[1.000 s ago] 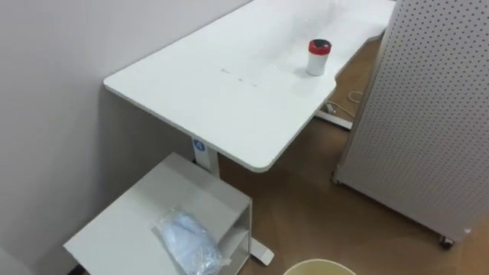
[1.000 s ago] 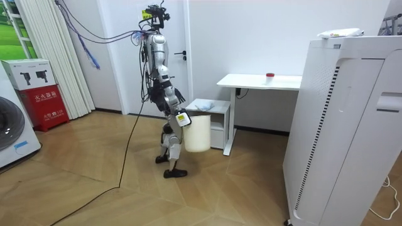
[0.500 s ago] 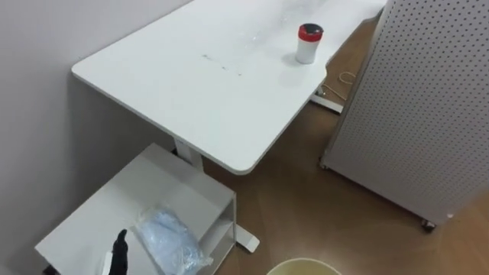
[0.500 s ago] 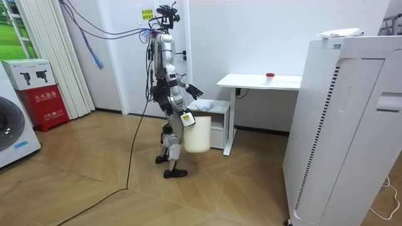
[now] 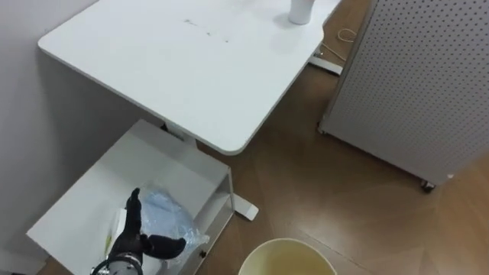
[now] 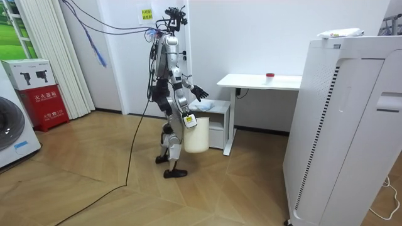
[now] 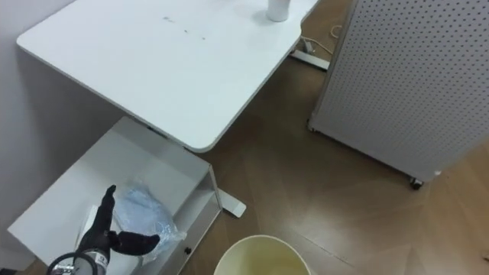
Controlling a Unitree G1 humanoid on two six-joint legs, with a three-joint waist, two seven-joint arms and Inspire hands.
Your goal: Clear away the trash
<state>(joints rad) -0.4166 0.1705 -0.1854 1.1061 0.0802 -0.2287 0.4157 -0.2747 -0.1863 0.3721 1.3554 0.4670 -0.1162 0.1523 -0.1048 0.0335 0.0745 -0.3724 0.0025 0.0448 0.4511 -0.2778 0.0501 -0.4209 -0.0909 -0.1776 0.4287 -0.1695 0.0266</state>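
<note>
The left hand (image 5: pixel 131 237), brought into view within the last second, is held spread and released over the crumpled blue garbage (image 5: pixel 170 218) on the low side table (image 5: pixel 99 195). A grasp is judged imminent. The bin (image 5: pixel 286 258) is kept below.

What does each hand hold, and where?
Right hand carries the cream plastic bucket at its top; left hand, open over the crumpled blue bag, holds nothing.

Black left hand (image 5: pixel 131 238), pale blue bag (image 5: pixel 165 217), white desk (image 5: pixel 176 69), cream bin (image 5: pixel 284 244), dotted white panel (image 5: pixel 412 76), brown floor (image 5: pixel 321 191)
</note>
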